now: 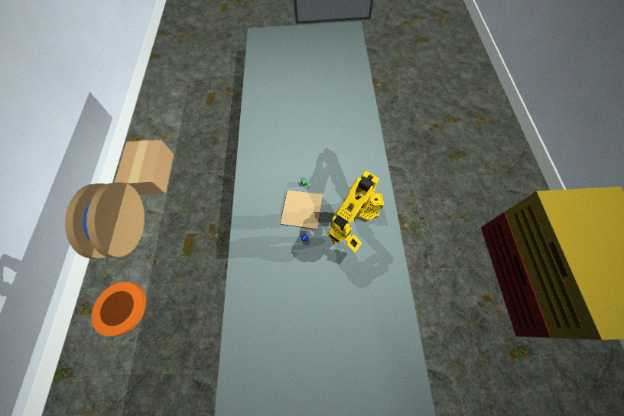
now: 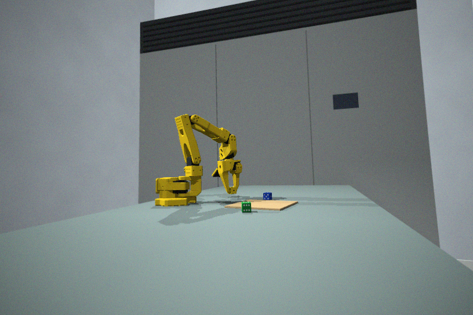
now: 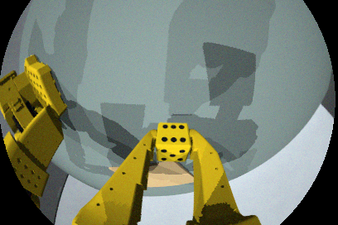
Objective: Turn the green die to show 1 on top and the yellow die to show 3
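Observation:
My gripper (image 1: 333, 240) (image 2: 232, 190) (image 3: 173, 142) is shut on the yellow die (image 3: 173, 132), held above the table near the mat's right side in the top view. In the wrist view one face of this die shows 6 and the lower one shows 5. The tan mat (image 1: 296, 206) (image 2: 273, 205) (image 3: 166, 179) lies on the table. The green die (image 1: 303, 181) (image 2: 246, 207) lies on the table just off the mat's far edge in the top view; its side shows 6 in the exterior view. The blue die (image 1: 304, 237) (image 2: 267, 196) lies off the opposite edge. Their top numbers are too small to read.
The arm's base (image 1: 372, 207) (image 2: 171, 201) stands near the table's right edge in the top view. The long grey-green table (image 1: 307, 99) (image 2: 229, 257) bears the dice and mat. A cardboard box (image 1: 143, 164), an orange ring-shaped thing (image 1: 134, 320) and a yellow cabinet (image 1: 589, 250) stand beyond the table.

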{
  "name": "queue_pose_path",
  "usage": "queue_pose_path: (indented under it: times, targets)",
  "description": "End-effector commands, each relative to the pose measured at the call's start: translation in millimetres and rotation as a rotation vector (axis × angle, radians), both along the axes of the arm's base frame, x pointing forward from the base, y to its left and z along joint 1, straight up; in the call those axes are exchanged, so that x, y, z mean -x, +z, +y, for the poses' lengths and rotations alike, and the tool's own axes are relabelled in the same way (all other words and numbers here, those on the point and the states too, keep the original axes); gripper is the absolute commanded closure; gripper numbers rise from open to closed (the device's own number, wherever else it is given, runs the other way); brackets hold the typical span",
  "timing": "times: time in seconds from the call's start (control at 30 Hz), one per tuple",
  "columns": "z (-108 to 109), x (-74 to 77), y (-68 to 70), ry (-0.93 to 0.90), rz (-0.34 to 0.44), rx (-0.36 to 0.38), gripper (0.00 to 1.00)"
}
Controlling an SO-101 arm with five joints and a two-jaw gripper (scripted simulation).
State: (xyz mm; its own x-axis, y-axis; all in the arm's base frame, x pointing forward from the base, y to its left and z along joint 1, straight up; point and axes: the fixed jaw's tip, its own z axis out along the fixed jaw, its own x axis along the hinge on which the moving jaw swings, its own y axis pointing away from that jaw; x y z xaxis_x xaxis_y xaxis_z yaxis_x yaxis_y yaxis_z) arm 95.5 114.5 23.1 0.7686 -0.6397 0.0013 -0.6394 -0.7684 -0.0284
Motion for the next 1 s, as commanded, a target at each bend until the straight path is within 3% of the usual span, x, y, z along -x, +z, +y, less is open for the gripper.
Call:
queue_pose_path:
  times: [0.0, 0.97]
  targets:
    - [3, -0.1, 0.3, 0.002, -0.009, -0.014, 1.0]
    - [3, -0.3, -11.0, 0.002, -0.009, -0.014, 1.0]
